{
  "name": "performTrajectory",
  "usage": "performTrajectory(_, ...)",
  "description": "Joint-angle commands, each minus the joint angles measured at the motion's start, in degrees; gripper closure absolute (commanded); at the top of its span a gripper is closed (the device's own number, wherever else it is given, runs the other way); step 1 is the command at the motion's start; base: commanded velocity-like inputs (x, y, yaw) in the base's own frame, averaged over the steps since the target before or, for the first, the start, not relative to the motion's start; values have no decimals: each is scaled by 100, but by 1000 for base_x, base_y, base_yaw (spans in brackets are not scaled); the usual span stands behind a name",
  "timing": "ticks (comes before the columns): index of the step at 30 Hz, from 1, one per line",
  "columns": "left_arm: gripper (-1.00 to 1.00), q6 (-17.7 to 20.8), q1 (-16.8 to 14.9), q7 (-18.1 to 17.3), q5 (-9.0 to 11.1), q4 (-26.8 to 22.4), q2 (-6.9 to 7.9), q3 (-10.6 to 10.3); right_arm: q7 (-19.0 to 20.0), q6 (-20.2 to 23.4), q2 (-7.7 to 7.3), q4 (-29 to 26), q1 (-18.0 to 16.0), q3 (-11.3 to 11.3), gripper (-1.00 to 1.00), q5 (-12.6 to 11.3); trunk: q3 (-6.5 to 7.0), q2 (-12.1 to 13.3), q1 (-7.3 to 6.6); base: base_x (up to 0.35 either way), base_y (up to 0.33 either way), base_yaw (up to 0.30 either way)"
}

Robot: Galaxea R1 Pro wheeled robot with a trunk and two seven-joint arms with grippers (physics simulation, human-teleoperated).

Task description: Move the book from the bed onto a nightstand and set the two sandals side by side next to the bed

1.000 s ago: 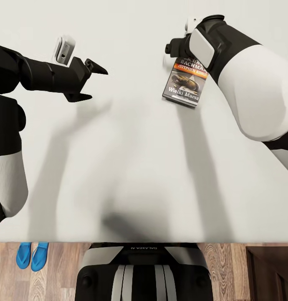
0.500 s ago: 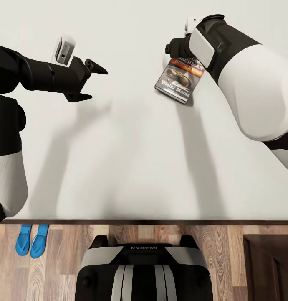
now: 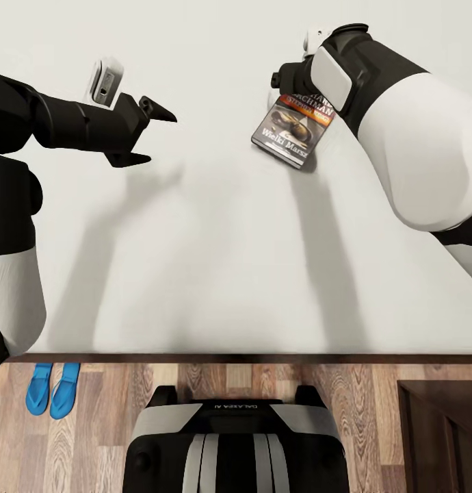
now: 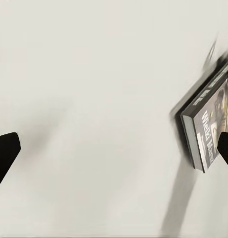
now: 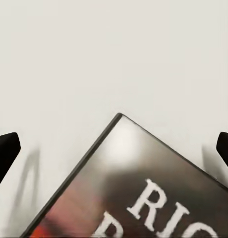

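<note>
Head view first: the pale grey-white mattress of the bed [image 3: 208,260] takes up most of the frame, with its dark wooden frame edge running across near the bottom. The thin dark paperback book [image 3: 291,129], with an orange band and white lettering, sits tilted at the end of the right gripper [image 3: 285,81]. Can't really tell from here how those jaws stand, since the white-and-black arm covers them. The left gripper [image 3: 148,134] hovers over bare mattress with its black jaws spread, nothing between them. Down on the brown wood-plank floor [image 3: 373,404], the two bright blue sandals [image 3: 53,389] lie side by side just off the bed edge. A dark wooden piece of furniture [image 3: 441,438] pokes in at the lower right corner.

Left wrist view: the book [image 4: 209,130] shows edge-on, casting a shadow on the mattress.

Right wrist view: the book's corner [image 5: 143,193] fills the lower part, black fingertips [image 5: 5,151] wide apart at either edge.
</note>
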Motion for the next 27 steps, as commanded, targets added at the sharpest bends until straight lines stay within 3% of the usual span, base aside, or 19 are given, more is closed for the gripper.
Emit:
performTrajectory(1,-100,47,-6,41,25,-3,3,-2,-27,53,4,2,5,-110,-100,-25,-3,-1,-1,-211,0,0)
performTrajectory(17,-100,34,-6,37,43,-3,3,6,-26,53,4,0,-1,-110,-100,-26,-3,-1,-1,-301,0,0)
performTrajectory(27,-100,32,-6,37,45,-3,3,24,-27,53,4,-6,-4,-110,-100,-31,-3,-1,-1,-111,0,0)
